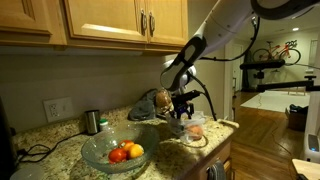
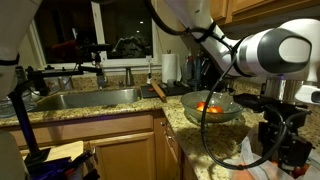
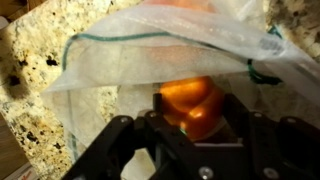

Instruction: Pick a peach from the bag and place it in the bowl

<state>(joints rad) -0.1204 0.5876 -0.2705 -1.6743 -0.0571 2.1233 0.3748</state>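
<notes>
In the wrist view my gripper [image 3: 193,104] is closing on an orange peach [image 3: 188,92], held inside the clear plastic bag [image 3: 120,60] with a green seal line. Another orange fruit shows inside the bag at the top edge. In an exterior view my gripper [image 1: 183,104] is at the bag [image 1: 196,129] on the granite counter. The glass bowl [image 1: 95,155] stands to its left with red and orange fruit inside. The bowl also shows in an exterior view [image 2: 225,112], with my gripper [image 2: 283,138] at the lower right.
A metal cup [image 1: 92,121] stands by the wall behind the bowl. A brown object [image 1: 150,103] lies behind my gripper. A sink [image 2: 85,98] with a faucet takes up the counter beyond the bowl. The counter edge is close to the bag.
</notes>
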